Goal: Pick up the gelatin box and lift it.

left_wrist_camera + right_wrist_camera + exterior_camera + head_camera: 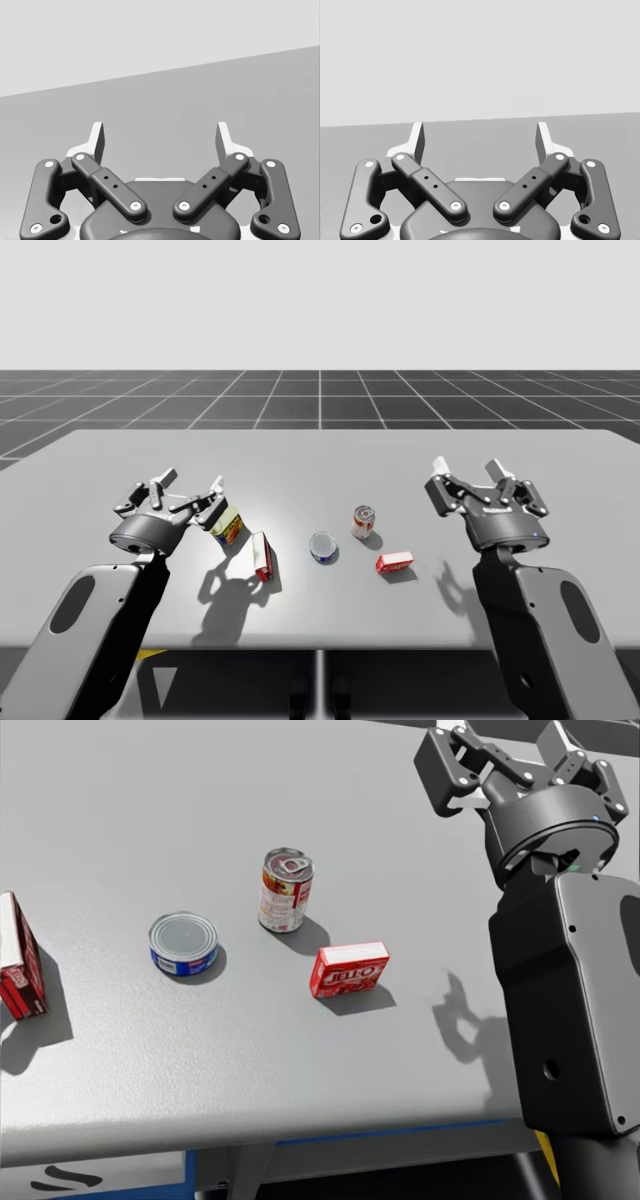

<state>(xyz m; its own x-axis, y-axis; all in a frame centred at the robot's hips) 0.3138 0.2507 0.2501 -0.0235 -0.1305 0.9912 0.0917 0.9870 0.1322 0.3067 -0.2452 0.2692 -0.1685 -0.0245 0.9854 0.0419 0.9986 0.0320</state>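
OK, gelatin box (349, 968): small red box on the table (120, 1100), toward the front edge, just beside the tall red can (284, 890), apparently not touching it.
right gripper (468, 475): fingers spread wide, nothing between them; above the table, well apart from the box, behind it and to its right.
left gripper (190, 485): also wide open and empty, near the yellow-green box (228, 527).
step: reach toward the box, grasp not yet begun.
approach: right arm looks nearer. Centre over the box, turn the wrist so the fingers straddle its thin faces, descend straight.
risk: can stands close; keep the fingers off it.
lift: close firmly first, then straight up.
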